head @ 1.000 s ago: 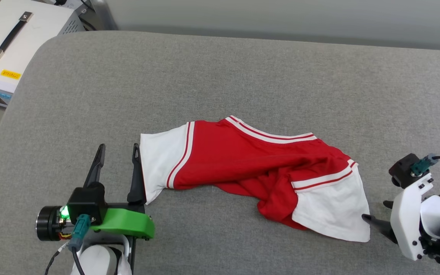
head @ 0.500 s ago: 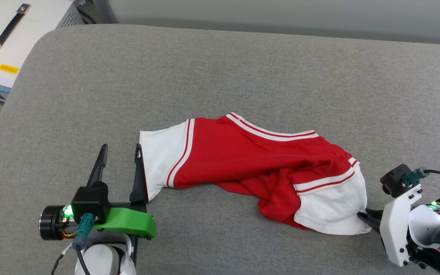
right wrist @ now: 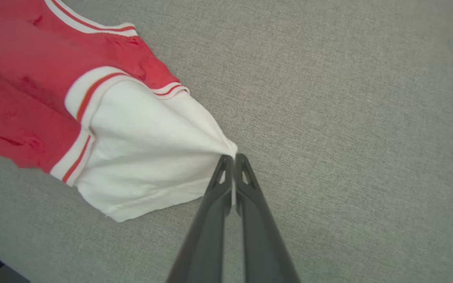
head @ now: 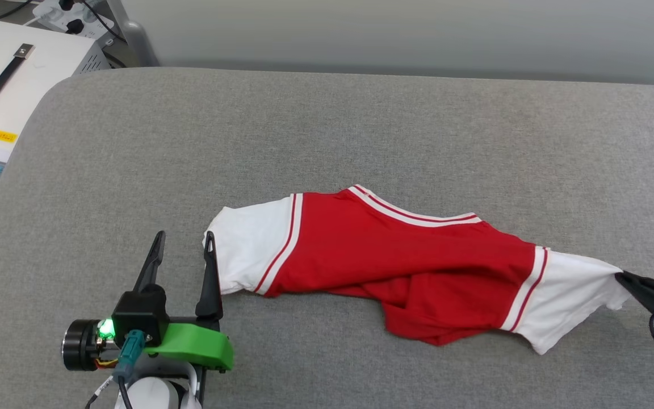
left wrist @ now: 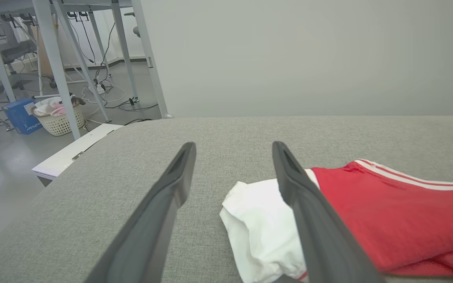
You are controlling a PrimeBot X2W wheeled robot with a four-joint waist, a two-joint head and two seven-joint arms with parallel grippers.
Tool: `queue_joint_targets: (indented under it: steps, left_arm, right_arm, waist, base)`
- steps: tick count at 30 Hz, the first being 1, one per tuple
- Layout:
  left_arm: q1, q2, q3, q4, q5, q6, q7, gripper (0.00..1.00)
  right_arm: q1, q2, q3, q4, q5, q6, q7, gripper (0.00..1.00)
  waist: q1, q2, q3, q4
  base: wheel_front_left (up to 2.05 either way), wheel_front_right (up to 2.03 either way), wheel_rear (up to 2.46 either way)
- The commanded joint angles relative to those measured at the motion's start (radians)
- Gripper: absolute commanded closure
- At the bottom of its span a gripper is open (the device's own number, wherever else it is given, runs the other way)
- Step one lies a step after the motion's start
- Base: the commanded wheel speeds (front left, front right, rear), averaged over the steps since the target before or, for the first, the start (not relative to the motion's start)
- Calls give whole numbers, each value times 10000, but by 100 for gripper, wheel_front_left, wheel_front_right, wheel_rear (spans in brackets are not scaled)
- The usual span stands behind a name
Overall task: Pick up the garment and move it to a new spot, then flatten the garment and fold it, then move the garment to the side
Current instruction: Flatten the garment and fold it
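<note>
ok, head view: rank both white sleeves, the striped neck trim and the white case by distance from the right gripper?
1. White sleeve, pinched in the right gripper, far right.
2. Striped neck trim, middle, on the far edge.
3. Other white sleeve, left end.
4. White case, top left corner.

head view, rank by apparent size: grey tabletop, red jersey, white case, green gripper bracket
1. grey tabletop
2. red jersey
3. white case, cropped at the edge
4. green gripper bracket, though nearest camera

The left pincer [head: 185, 234] has long dark fingers [head: 210, 278], a green bracket [head: 196, 345] and a teal connector [head: 133, 345].
</note>
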Motion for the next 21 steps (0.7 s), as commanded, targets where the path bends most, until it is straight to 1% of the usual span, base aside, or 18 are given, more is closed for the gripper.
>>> queue_joint_targets:
  steps: [1,6,10,14,17,21]
  left_arm:
    - [174,-49,43,22,107,-97,-59,0]
    - [119,-114,51,79,208,-214,-59,0]
    - [-16,-174,14,129,263,-297,-59,0]
    - [-254,-244,-82,166,322,-368,-59,0]
    - [-418,-292,-141,186,338,-383,-59,0]
    - [-570,-348,-161,248,318,-366,-59,0]
  right_arm:
    - [196,-128,-293,-100,109,-9,30,100]
    - [367,-486,-1361,-393,202,-9,359,100]
    - [-100,-610,-1886,-590,37,-9,741,100]
    - [-876,-665,-2070,-707,-268,-9,1211,100]
    - [-1466,-553,-2132,-648,-403,-9,1521,100]
    - [-2000,-316,-1942,-34,-666,-9,2011,100]
  waist:
    - [0,0,13,7]
    - [0,0,212,69]
    - [0,0,493,135]
    - [0,0,810,278]
    - [0,0,1033,380]
    - [0,0,1289,468]
  base:
    - [0,0,0]
    - [0,0,0]
    - [0,0,0]
    - [0,0,0]
    - [0,0,0]
    - [0,0,0]
